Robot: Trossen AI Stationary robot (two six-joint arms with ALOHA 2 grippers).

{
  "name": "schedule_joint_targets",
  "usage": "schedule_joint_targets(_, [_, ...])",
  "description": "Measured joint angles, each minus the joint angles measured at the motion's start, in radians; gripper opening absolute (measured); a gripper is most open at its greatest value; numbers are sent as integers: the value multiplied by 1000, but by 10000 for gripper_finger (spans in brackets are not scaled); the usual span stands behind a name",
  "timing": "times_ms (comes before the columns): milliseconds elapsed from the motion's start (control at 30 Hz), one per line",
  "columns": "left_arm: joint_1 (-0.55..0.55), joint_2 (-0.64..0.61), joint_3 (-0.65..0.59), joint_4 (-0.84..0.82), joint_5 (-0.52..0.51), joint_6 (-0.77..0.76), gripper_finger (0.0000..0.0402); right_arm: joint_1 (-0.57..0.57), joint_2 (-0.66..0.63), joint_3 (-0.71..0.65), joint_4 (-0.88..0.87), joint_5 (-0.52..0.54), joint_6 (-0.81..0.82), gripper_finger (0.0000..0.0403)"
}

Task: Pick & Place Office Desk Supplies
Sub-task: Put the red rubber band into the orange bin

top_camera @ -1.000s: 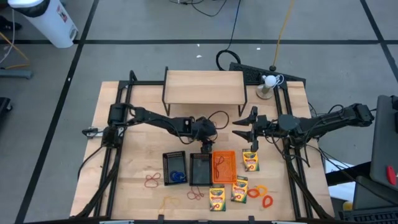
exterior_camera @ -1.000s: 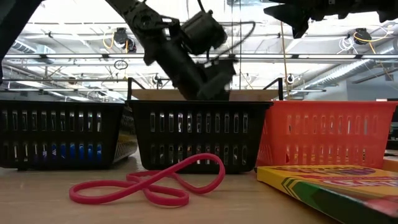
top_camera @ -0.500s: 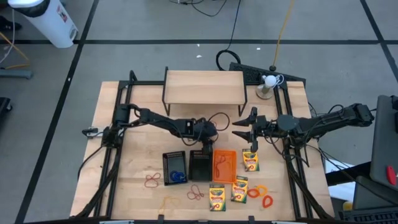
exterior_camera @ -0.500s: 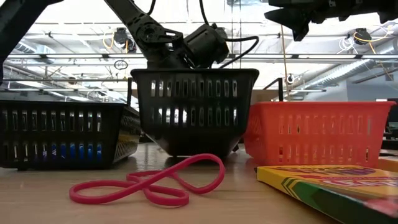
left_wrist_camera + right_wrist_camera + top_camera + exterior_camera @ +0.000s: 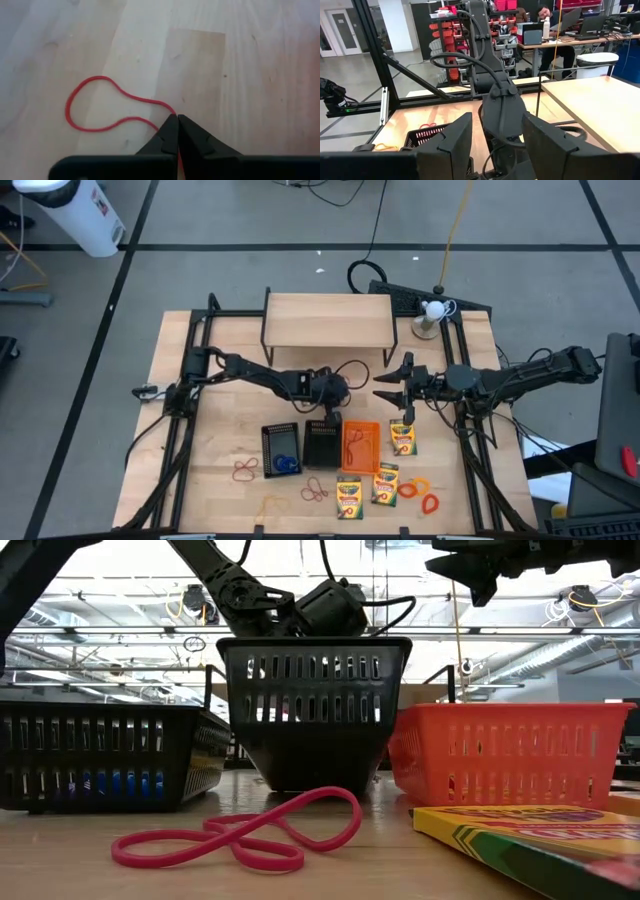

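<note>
The left end effector (image 5: pixel 327 420) is closed on a red rubber band behind the middle black tray, tilting it beside the orange tray (image 5: pixel 360 448) — crayon boxes (image 5: pixel 349 497) and bands remain unsorted; the right end effector (image 5: pixel 400 392) hangs apart.

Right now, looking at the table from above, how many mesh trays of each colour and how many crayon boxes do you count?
Black mesh trays: 2
Orange mesh tray: 1
Crayon boxes: 3
Total: 6

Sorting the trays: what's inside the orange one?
Looking down into the orange tray, one red rubber band lies on its floor. From table height its wall hides the contents.
</note>
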Motion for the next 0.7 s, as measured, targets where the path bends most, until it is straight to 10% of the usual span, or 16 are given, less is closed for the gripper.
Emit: schedule_joint_targets(700, [-86, -302, 0, -21, -66, 85, 0, 0, 0, -1, -15, 2, -1, 160])
